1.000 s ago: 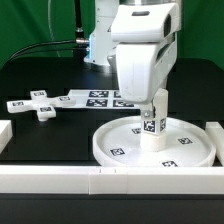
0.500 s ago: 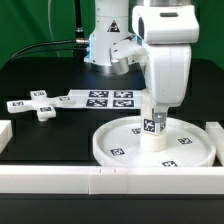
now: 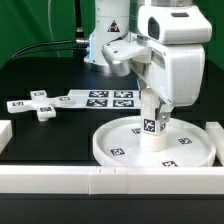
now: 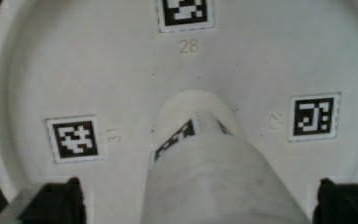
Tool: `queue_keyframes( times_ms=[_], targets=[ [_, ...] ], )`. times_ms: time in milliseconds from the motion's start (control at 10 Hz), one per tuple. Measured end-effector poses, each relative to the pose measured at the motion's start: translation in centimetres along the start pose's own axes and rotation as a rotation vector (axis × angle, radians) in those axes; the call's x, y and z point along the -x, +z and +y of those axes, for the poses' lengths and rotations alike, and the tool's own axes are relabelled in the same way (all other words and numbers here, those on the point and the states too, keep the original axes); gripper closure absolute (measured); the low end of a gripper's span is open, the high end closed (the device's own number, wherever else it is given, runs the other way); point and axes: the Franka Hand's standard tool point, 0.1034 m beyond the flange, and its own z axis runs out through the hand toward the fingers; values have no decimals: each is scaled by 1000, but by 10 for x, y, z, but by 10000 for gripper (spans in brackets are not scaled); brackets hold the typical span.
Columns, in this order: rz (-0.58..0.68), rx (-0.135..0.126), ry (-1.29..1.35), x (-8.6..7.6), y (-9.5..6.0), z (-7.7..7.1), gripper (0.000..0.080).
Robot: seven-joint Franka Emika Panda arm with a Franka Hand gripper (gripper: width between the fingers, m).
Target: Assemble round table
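Black tabletop (image 3: 40,72), green backdrop (image 3: 30,20): the large white rimmed round plastic disc (image 3: 98,143) lies flat at the exterior view's right, the short white cylindrical plastic leg (image 3: 152,130) upright at its centre. The two-finger gripper (image 4: 202,198) straddles the leg, fingers (image 4: 60,200) spread clear, holding nothing. Light, stiff and likely slippery, the leg seems best pinched across its round sides near the top.

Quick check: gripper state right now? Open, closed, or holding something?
Gripper: open, straddling the upright leg that stands on the round disc, with a gap on each side in the wrist view; holding nothing.
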Motion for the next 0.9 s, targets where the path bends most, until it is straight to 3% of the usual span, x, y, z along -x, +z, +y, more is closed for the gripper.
queue_keyframes(
  times_ms=[200,800,900],
  targets=[
    [1,0,16,-2,0,0,396],
    [2,0,81,-1,0,0,395],
    [2,0,206,-1,0,-1,395]
  ],
)
